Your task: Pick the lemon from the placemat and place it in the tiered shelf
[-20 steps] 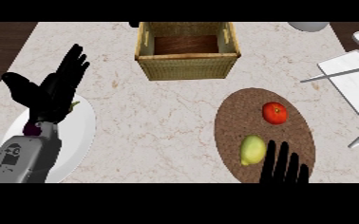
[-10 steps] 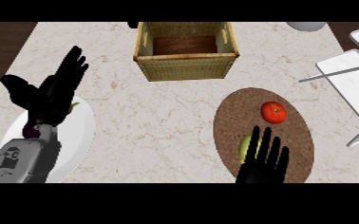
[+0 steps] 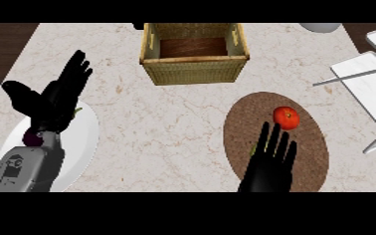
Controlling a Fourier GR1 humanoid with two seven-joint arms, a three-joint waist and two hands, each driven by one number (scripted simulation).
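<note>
Counter: marble top (image 3: 169, 124) bearing the brown placemat (image 3: 312, 149).
Change: right hand (image 3: 270, 165), fingers straight, holding nothing, is now covering the lemon (image 3: 253, 148).
Meaning: grasp is nearing.

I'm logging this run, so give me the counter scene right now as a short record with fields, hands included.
surface: marble counter
placemat: brown oval, right of centre
on placemat: red tomato; lemon almost hidden under the right hand
right hand: open, fingers straight, over the lemon
left hand: open, resting at left above a white plate
container: wicker basket, far centre, wooden floor showing
</note>
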